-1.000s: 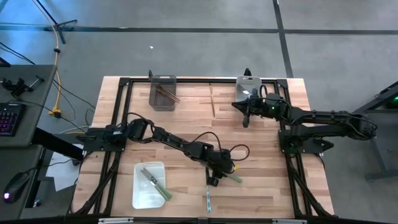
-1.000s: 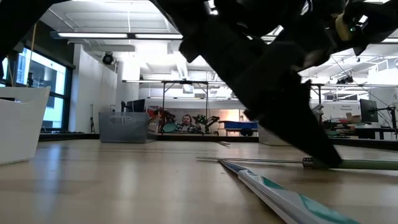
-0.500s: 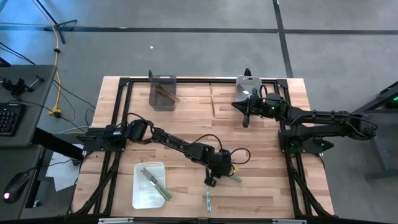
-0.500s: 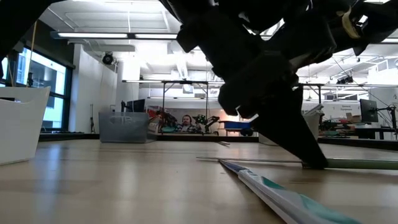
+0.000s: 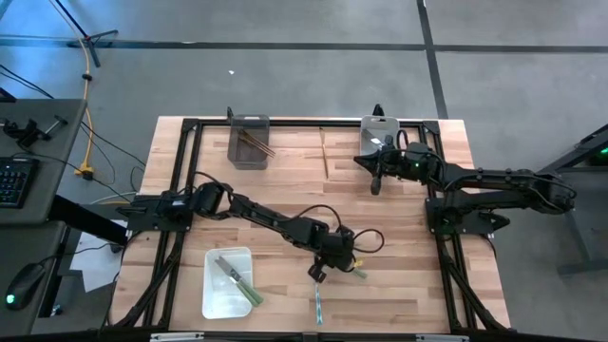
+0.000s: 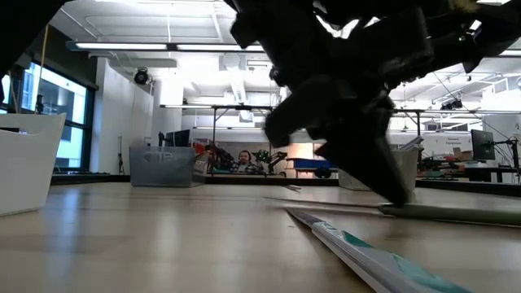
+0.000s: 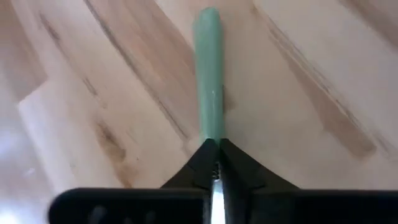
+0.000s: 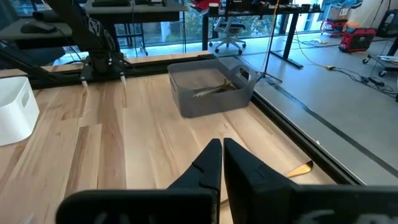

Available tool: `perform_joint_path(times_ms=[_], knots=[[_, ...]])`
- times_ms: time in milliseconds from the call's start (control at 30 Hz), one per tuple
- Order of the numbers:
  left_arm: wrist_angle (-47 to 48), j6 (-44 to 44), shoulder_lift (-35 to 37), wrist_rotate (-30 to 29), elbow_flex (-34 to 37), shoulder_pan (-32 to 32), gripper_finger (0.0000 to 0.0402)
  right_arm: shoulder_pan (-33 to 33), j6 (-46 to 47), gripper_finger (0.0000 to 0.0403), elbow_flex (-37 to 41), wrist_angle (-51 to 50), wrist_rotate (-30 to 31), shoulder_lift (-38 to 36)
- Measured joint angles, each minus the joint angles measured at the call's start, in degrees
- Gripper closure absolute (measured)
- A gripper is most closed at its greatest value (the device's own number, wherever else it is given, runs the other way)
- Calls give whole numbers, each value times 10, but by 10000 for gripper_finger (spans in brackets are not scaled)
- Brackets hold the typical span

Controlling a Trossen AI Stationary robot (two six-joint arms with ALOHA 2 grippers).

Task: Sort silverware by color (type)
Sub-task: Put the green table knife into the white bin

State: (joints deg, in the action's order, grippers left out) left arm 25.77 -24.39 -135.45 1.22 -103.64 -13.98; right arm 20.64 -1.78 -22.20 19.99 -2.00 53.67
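Note:
A green-handled utensil (image 5: 353, 269) (image 6: 456, 213) lies on the table right of centre, near the front, with my left gripper (image 5: 320, 271) (image 7: 216, 158) shut on it. A pale-teal utensil (image 5: 317, 304) (image 6: 366, 251) lies flat just nearer the front edge. Another green-handled knife (image 5: 237, 280) lies in the white tray (image 5: 211, 302). Brown sticks rest in the grey bin (image 5: 249, 142), and one brown stick (image 5: 324, 152) lies on the table. My right gripper (image 5: 376, 185) (image 8: 221, 152) hovers shut at the far right, touching nothing. My left gripper pinches the green-handled utensil between its two fingers where the green handle (image 7: 210, 132) meets the silver blade. The fingers come slanting down from above and from the table's left. The handle runs straight out beyond the fingertips and lies on the wood.
A light bin (image 5: 378, 131) stands at the far edge near my right gripper. The black frame rails (image 5: 446, 275) run along the table's sides. Bare wood lies between the white tray and the grey bin.
My left gripper has shut on the green-handled utensil, taking hold of it, and its wrist has turned a little over it. The utensil stays on the table about where it was.

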Motion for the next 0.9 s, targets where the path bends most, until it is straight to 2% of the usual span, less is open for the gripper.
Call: perform_joint_path(times_ms=[267,467,600,900], knots=[[51,-38,34,-11,-3,-6,397,0,0,403,0,-14,0,0],[60,4,41,-17,-3,-7,400,0,-1,403,0,-16,0,0],[41,32,42,4,-4,-7,371,0,-2,403,0,-17,0,0],[-45,72,28,64,-5,-7,274,0,-2,403,0,-18,0,0]])
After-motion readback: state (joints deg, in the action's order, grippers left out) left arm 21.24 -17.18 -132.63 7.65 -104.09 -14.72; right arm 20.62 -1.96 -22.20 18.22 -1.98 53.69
